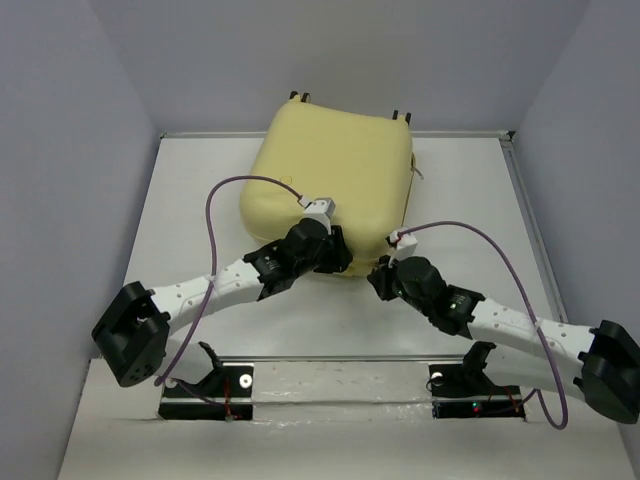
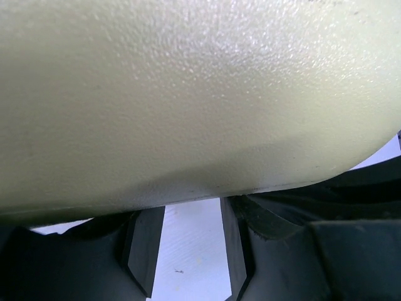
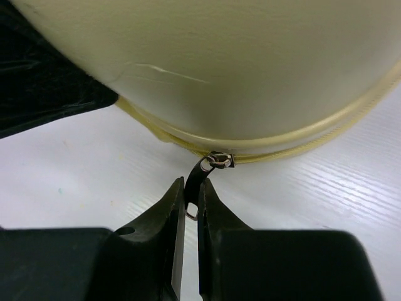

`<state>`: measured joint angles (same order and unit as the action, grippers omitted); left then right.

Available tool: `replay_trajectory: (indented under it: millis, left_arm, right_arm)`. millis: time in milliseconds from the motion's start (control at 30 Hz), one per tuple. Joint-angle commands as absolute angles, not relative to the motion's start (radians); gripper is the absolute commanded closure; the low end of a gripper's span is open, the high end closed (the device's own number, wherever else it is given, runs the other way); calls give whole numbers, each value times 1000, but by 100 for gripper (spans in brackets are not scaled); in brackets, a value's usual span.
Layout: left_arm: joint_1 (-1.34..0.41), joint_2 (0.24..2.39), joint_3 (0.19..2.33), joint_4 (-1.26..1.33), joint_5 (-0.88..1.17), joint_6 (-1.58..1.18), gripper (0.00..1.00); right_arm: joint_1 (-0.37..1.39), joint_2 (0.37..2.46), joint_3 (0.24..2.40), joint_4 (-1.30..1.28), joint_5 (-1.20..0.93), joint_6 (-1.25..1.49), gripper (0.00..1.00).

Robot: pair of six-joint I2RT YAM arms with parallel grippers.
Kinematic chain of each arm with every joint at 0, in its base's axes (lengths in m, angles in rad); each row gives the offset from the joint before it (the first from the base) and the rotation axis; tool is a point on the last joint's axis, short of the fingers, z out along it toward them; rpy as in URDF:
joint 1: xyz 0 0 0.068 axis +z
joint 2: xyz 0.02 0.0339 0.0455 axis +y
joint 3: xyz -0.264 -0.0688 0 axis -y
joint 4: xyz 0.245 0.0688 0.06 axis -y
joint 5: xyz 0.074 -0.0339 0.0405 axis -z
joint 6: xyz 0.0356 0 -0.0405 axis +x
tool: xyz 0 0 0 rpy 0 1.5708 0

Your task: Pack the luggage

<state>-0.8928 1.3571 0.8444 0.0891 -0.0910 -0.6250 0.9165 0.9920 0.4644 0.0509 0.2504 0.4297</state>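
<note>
Left arm [image 1: 195, 290] and right arm [image 1: 515, 322] reach from the near edge toward the luggage [image 1: 330, 170], which lies closed (pale yellow shell up) at the far middle of the table [image 1: 190, 200]. Left gripper [image 2: 188, 251] sits at its near rim, jaws apart. Right gripper [image 3: 191, 191] is clamped on the zipper pull [image 3: 202, 172].

Bright, even overhead light; soft glare, blurred wrist close-ups.
</note>
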Motion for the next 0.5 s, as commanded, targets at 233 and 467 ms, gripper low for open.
replay_trajectory:
  millis: [233,467]
  left_arm:
    - [-862,1437,948,351,-149,-650,49]
    - [-862,1486,951,405,-101,-677,49]
  right_arm:
    - [1120,921,482,328,-101,567,93]
    - [1138,1153,563,536,-133,595,93]
